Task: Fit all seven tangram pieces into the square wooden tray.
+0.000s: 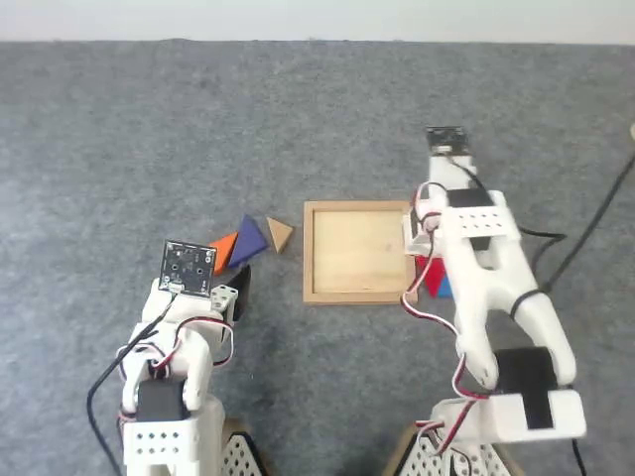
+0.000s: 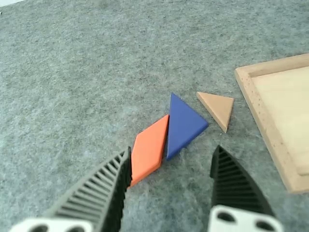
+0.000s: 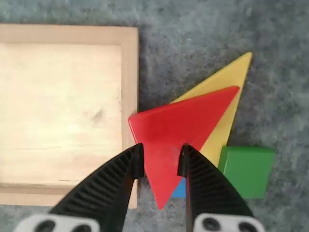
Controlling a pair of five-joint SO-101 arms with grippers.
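Wooden tray (image 1: 310,253) being flanked
Orange piece (image 2: 148,150) is being hovered over by the spread left gripper (image 2: 169,169); at the tray's rim the red triangle (image 3: 188,121) — light, stiff, likely slick — is being clenched edgewise by the right gripper (image 3: 161,162).

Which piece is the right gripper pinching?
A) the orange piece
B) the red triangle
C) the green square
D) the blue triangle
B: the right gripper has its fingers closed on the red triangle, which overlaps the yellow triangle beside the tray.
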